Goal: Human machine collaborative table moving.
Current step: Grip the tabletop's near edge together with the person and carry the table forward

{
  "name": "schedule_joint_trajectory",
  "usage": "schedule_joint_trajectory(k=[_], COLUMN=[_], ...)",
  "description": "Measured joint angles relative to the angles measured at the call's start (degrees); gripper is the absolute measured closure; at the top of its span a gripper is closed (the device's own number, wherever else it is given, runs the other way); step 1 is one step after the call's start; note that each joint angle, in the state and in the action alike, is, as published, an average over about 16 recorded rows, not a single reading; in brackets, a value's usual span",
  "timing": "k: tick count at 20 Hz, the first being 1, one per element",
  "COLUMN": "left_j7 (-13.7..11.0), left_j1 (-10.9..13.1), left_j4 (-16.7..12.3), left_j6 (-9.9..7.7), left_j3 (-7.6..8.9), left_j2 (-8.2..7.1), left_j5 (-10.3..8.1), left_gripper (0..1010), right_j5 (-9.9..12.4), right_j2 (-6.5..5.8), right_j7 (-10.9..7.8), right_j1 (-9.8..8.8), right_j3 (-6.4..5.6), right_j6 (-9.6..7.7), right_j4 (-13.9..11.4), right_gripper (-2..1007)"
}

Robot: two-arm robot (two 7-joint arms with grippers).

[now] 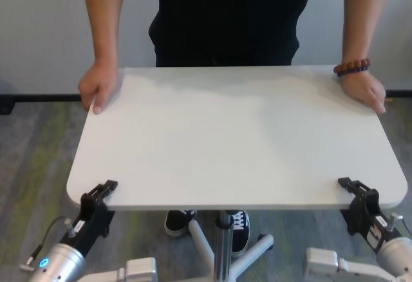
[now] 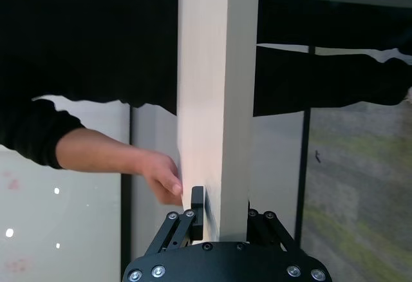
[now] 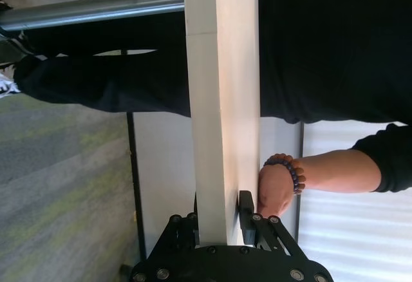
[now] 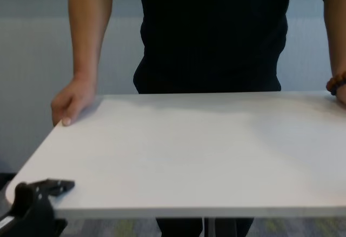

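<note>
The white table (image 1: 238,140) stands between me and the human (image 1: 232,18), who wears a black shirt. One hand (image 1: 98,89) holds the far left corner. The other hand (image 1: 365,90), with a bead bracelet (image 1: 351,67), holds the far right corner. My left gripper (image 1: 102,192) is shut on the near left edge, and my right gripper (image 1: 355,188) is shut on the near right edge. In the left wrist view the tabletop edge (image 2: 212,102) sits between the fingers (image 2: 197,208). The right wrist view shows the same edge (image 3: 222,102) clamped. The chest view shows the left gripper (image 4: 40,189) at the tabletop (image 4: 189,150).
The table's grey post and splayed base legs (image 1: 222,243) stand under the middle, with the person's shoes (image 1: 180,221) beside them. The floor is grey carpet (image 1: 32,159), with a pale wall behind the person. My white arm segments (image 1: 328,263) lie low by the base.
</note>
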State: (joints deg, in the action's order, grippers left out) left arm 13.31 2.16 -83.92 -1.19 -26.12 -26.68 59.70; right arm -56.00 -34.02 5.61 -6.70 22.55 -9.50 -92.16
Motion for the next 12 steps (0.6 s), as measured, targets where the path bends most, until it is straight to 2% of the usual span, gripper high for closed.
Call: schedule_joint_trajectory(k=[6,12], left_j7=[-0.82,-1.34], left_j1=[-2.17,-5.14], left_j4=[0.43,2.86], left_j6=[-1.12,-1.64], left_j3=[-1.06,-1.89], left_j2=[0.52,1.7], left_j5=[1.22,1.48], left_gripper=[709,708], right_j5=[-0.56,-1.0], right_j2=[0.6,1.37], right_j7=[-1.35,-2.13], right_j1=[3.0,6.54], right_j3=[-0.41,-0.68], right_j6=[1.97,4.1], right_j4=[1.61,4.71], right_gripper=[724,724])
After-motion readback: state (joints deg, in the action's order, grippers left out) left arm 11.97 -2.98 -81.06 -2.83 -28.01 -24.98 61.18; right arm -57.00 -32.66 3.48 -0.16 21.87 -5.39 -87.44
